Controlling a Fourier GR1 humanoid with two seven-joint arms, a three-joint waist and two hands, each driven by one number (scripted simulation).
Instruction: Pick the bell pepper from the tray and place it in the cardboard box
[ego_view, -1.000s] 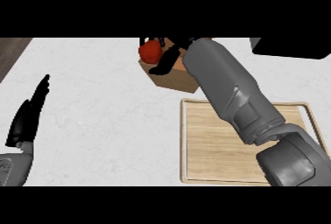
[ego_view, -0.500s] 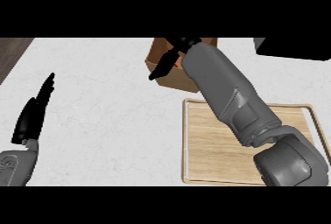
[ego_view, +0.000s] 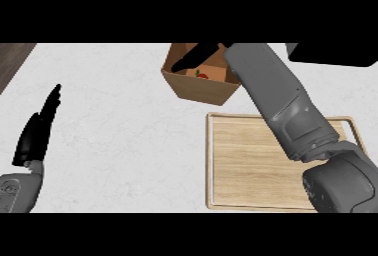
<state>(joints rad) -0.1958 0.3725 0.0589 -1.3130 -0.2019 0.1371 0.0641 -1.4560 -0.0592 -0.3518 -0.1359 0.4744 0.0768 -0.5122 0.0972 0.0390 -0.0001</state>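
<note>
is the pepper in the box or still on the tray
In the box: a red pepper shows inside the open cardboard box, under the right hand. The tray holds nothing.

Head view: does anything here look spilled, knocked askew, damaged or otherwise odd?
Nothing stands out. The cardboard box stands upright on the counter with the bell pepper inside it, under the right hand. The wooden tray lies flat and holds nothing visible. The left hand rests open at the left edge.

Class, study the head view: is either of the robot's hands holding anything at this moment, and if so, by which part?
Nothing is held. The right hand hangs open over the cardboard box, with the bell pepper lying inside. The left hand rests open at the left.
</note>
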